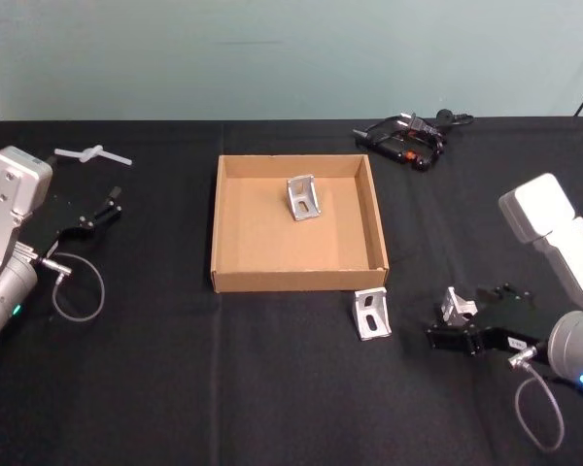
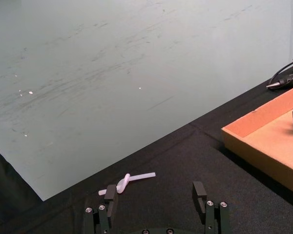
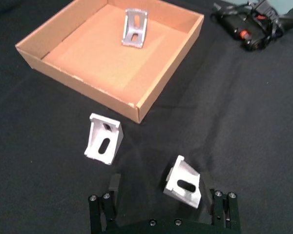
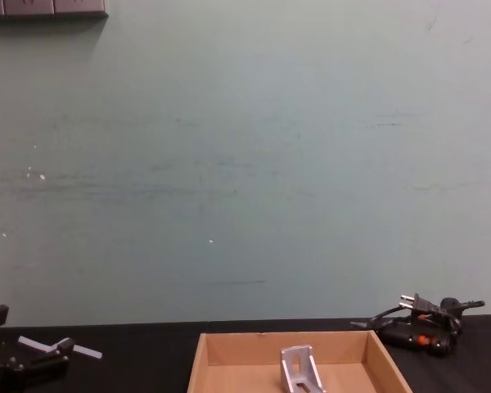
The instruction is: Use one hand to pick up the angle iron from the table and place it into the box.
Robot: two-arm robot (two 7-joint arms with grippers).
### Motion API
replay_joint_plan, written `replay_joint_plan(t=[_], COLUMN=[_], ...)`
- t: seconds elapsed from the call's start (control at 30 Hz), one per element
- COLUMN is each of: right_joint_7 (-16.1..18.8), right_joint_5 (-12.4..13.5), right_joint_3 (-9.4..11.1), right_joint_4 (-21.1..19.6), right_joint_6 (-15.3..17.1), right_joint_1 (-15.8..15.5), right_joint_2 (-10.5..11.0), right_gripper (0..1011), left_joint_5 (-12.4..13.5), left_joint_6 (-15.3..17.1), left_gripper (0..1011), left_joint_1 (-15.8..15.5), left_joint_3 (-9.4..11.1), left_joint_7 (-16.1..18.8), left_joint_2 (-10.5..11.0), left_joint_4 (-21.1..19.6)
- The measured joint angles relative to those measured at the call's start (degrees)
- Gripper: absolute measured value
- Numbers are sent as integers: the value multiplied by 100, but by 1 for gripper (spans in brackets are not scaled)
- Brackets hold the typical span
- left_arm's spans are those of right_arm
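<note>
Three silver angle irons show. One stands inside the tan cardboard box (image 1: 291,281), toward its back (image 1: 303,197) (image 3: 133,28) (image 4: 299,370). A second angle iron (image 1: 371,314) (image 3: 103,139) rests on the black table (image 1: 223,388) just outside the box's front right corner. The third angle iron (image 1: 457,305) (image 3: 184,182) lies on the table between the fingers of my right gripper (image 1: 463,316) (image 3: 163,192), which is open around it, the bracket nearer one finger. My left gripper (image 1: 92,216) (image 2: 155,195) is open and idle at the table's left.
A white plastic piece (image 1: 92,153) (image 2: 127,182) lies at the back left. A black corded tool (image 1: 408,136) (image 3: 249,24) (image 4: 421,327) sits behind the box on the right. A pale wall rises behind the table.
</note>
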Motion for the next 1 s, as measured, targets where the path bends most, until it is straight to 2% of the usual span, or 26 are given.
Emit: replay_joint_plan(t=[0.3, 0.6, 0.97, 1.0], right_joint_7=[-64, -66, -65, -65], right_joint_5=[-90, -123, -124, -124], right_joint_3=[112, 195, 200, 200], right_joint_4=[89, 285, 283, 283], right_joint_6=[29, -86, -91, -91], right_joint_1=[-102, -47, -46, -47], right_joint_2=[-226, -495, -485, -483], right_gripper=[1002, 1002, 1000, 972], left_joint_5=[0, 0, 0, 0], left_joint_6=[0, 0, 0, 0], left_gripper=[1005, 1005, 1005, 1005], left_joint_1=[0, 0, 0, 0], left_joint_3=[0, 0, 0, 0], left_joint_7=[0, 0, 0, 0], left_joint_2=[0, 0, 0, 0], left_joint_4=[0, 0, 1, 1])
